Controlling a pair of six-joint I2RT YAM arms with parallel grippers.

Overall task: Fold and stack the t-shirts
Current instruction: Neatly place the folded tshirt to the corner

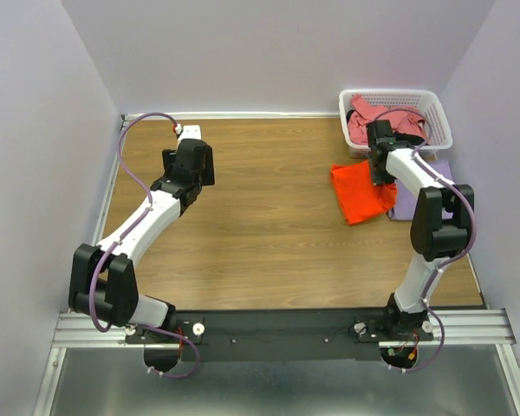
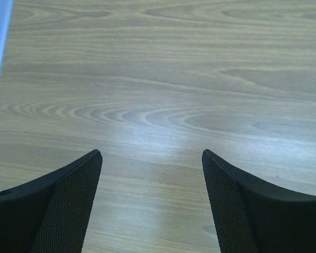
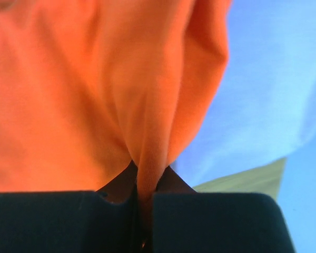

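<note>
Right jaws clamped on fold of orange t-shirt [image 1: 355,195], bunched at tabletop [image 1: 260,225] right side, just before basket [image 1: 433,108], overlapping lavender t-shirt [image 1: 405,208]; long axis unclear. Left jaws spread apart over bare wood.

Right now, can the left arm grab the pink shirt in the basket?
Probably not. The left end effector hangs open over the table's left side; the pink shirt lies in the basket at the far right corner, and the right arm, pinching the orange shirt, stands between.

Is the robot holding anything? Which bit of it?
The right gripper pinches a bunched fold of the orange t-shirt. The left gripper is open above the table, holding nothing.
</note>
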